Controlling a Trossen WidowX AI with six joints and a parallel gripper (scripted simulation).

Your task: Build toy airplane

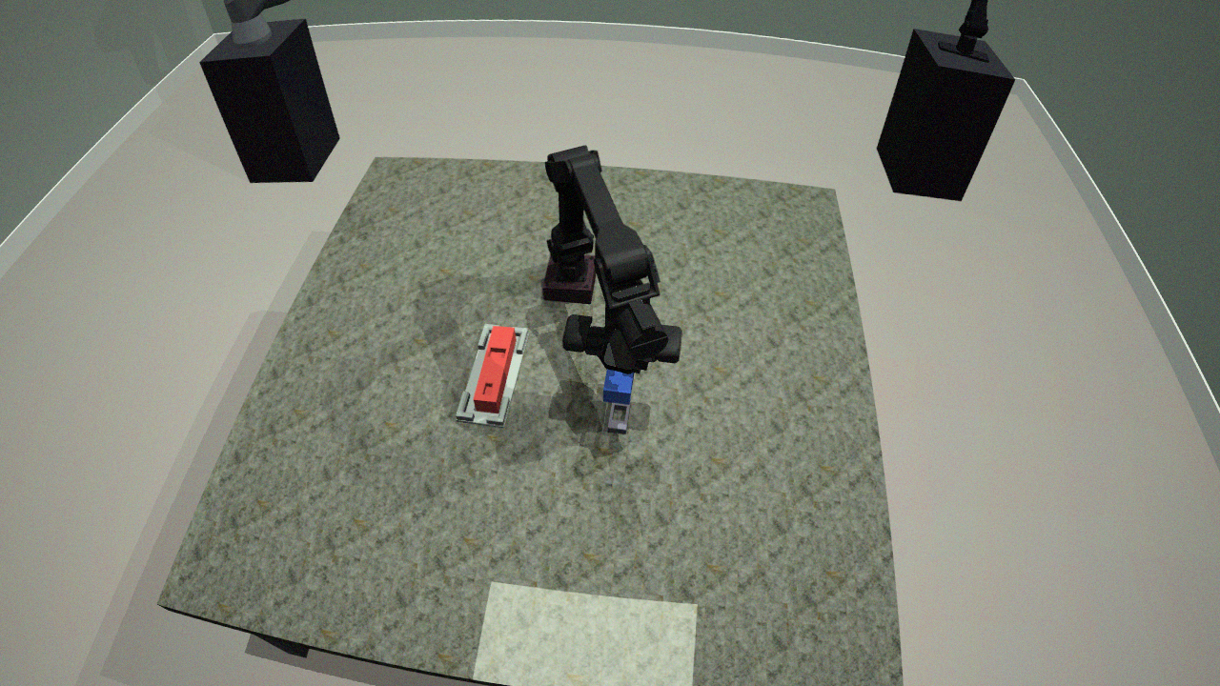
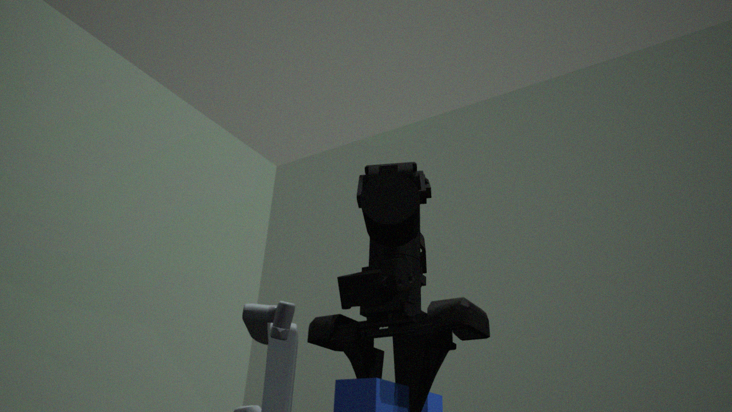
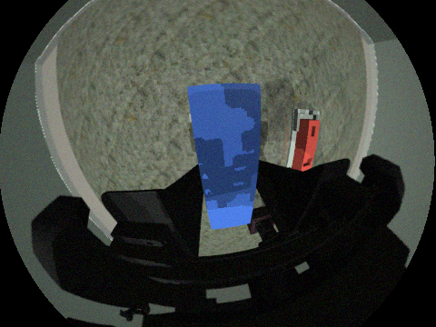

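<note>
Blue and block-like, the long wing piece (image 1: 618,386) (image 2: 355,394) (image 3: 229,132) is gripped between the fingers of the black parallel-jaw gripper (image 1: 623,362) (image 2: 391,381) (image 3: 224,165), just right of centre in the top view, at the bottom edge of the exterior view and upright through the middle of the wrist view. Red and bar-shaped, the fuselage (image 1: 495,367) (image 3: 306,144) lies in the pale grey jig (image 1: 467,408) (image 3: 291,152), left of centre in the top view and at right in the wrist view; its two dark sockets show on top, with neither filled. Just below the blue piece in the top view sits a small greyish-purple frame (image 1: 611,419) with an opening. At the bottom of that view, a pale rectangular patch (image 1: 586,635) marks the mottled green table surface (image 1: 750,512), well apart from the jig.
</note>
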